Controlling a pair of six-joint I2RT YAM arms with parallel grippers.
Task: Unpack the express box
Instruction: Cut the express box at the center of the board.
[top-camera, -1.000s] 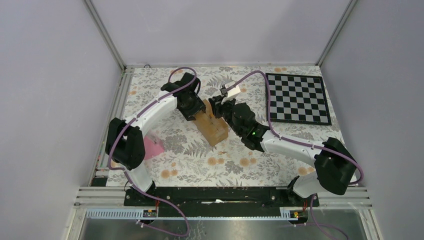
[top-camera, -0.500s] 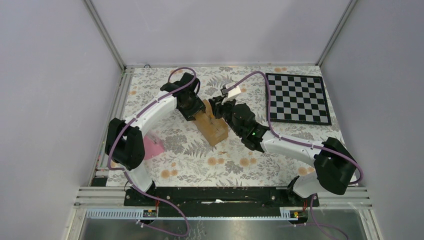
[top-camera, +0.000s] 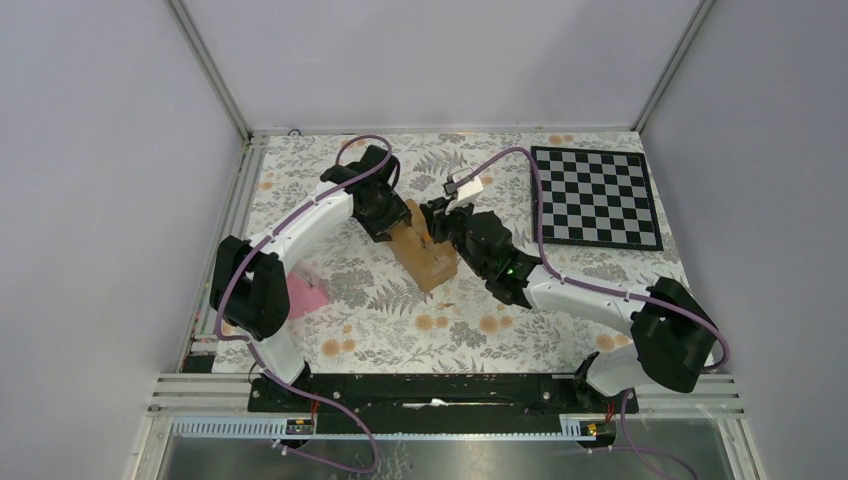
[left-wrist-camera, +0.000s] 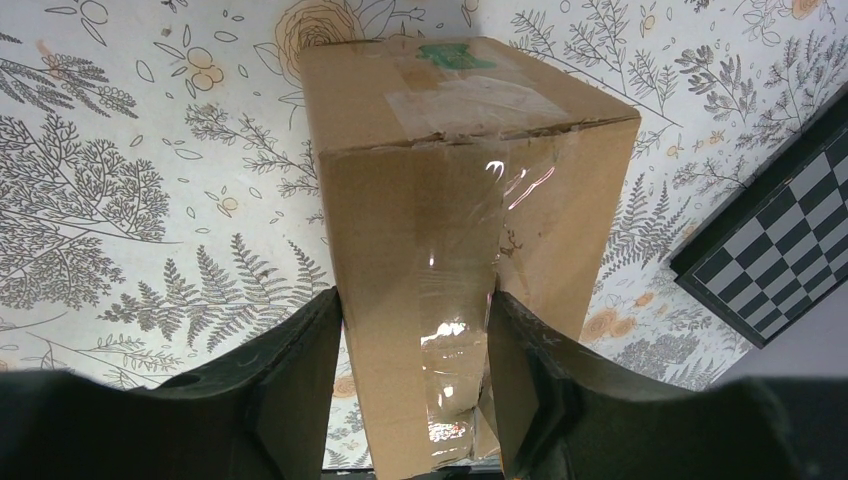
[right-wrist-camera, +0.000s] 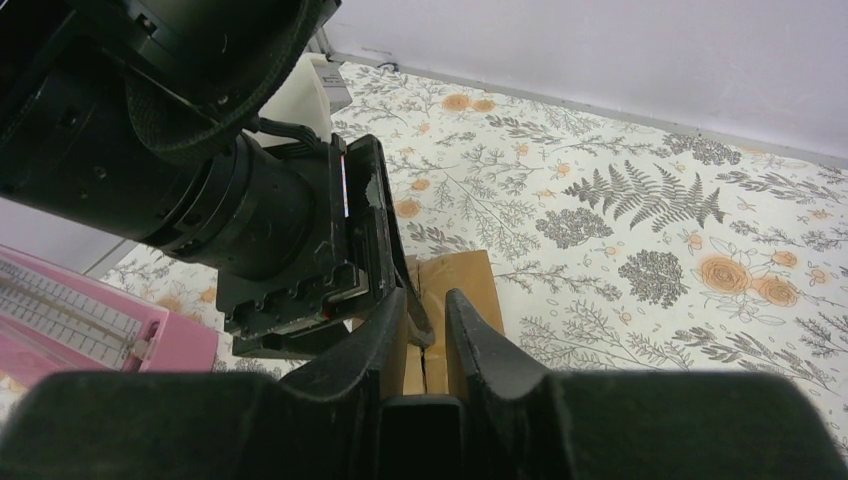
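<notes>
The express box (top-camera: 428, 262) is a brown carton lying on the flowered cloth at mid-table. In the left wrist view the box (left-wrist-camera: 450, 180) is wrapped with clear tape, and my left gripper (left-wrist-camera: 415, 300) is clamped on its sides. That gripper holds the box's far end in the top view (top-camera: 398, 226). My right gripper (top-camera: 438, 220) hangs just above the box top. In the right wrist view its fingers (right-wrist-camera: 427, 298) stand nearly together on a slim black piece (right-wrist-camera: 430, 425), seemingly the cutter. They sit over the box's top seam (right-wrist-camera: 462, 285), right beside the left gripper's body (right-wrist-camera: 290, 220).
A pink wedge-shaped object (top-camera: 305, 295) lies near the left arm's base and also shows in the right wrist view (right-wrist-camera: 80, 325). A checkerboard (top-camera: 595, 197) lies at the back right; its corner shows in the left wrist view (left-wrist-camera: 780, 260). Metal rails edge the table.
My right arm has shifted slightly to the right and toward the near side. The box and my left gripper have stayed put.
</notes>
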